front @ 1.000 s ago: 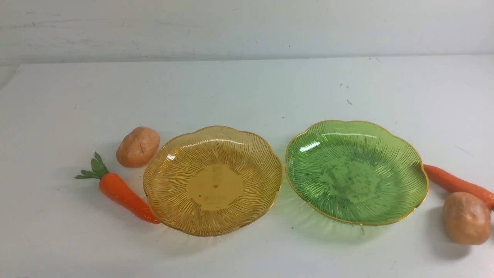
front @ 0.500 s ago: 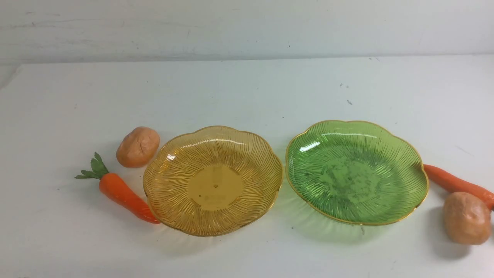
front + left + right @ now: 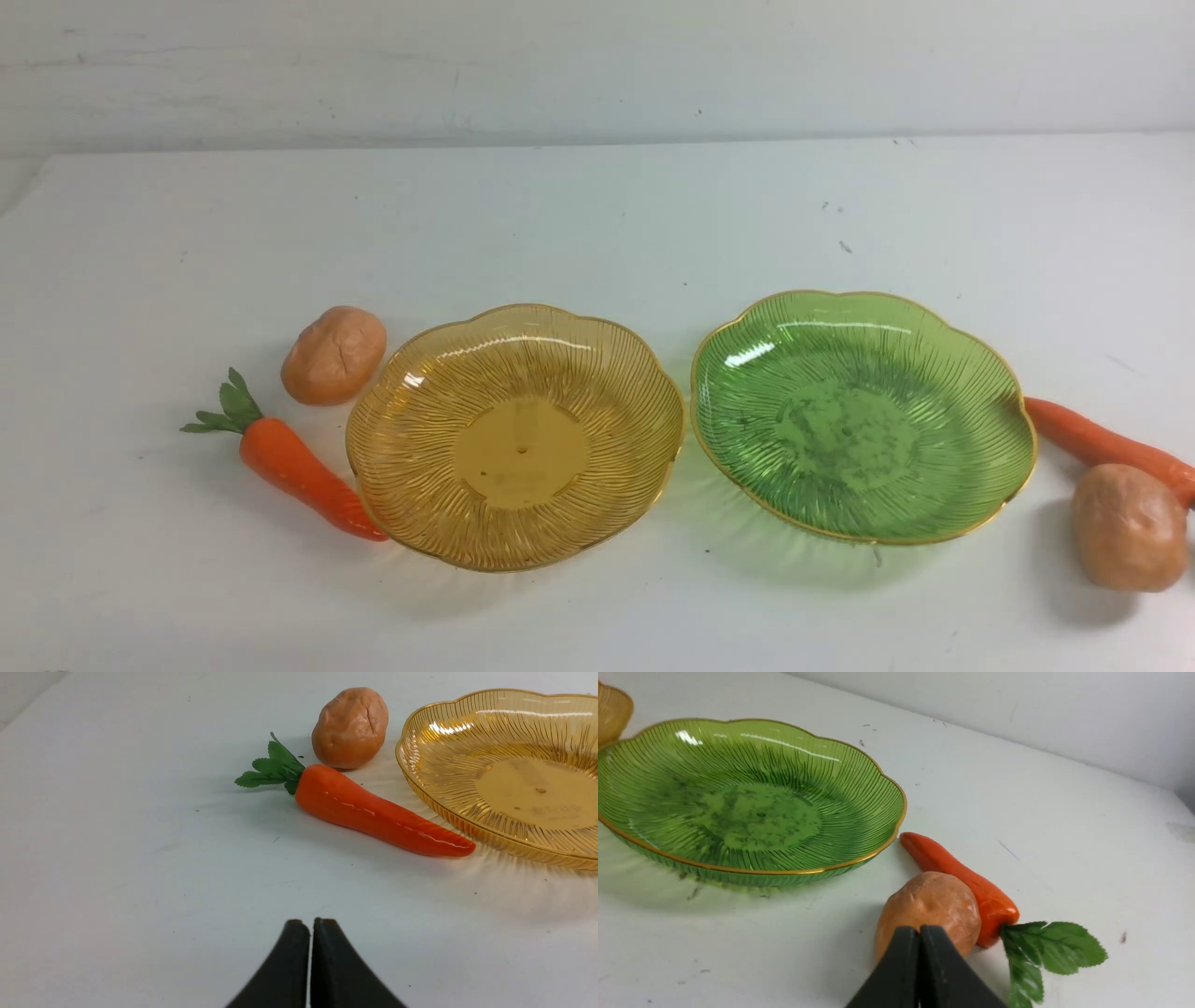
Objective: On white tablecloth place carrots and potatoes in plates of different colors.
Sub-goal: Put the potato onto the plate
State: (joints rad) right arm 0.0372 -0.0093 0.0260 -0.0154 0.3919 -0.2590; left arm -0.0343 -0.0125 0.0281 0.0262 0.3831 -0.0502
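On the white tablecloth (image 3: 597, 215) an amber-yellow plate (image 3: 439, 523) and a green plate (image 3: 747, 448) stand side by side, both empty. Left of the amber plate lie a potato (image 3: 333, 355) and a carrot (image 3: 299, 474); they also show in the left wrist view, potato (image 3: 350, 728) and carrot (image 3: 373, 812). Right of the green plate lie a carrot (image 3: 1106, 446) and a potato (image 3: 1128, 527). My left gripper (image 3: 310, 924) is shut and empty, short of the left carrot. My right gripper (image 3: 920, 931) is shut and empty, just before the right potato (image 3: 929, 905) and carrot (image 3: 962, 877).
A pale wall (image 3: 597, 65) runs along the table's far edge. Neither arm shows in the front view. The green plate (image 3: 878, 784) and a bit of the amber plate (image 3: 612, 709) appear in the right wrist view.
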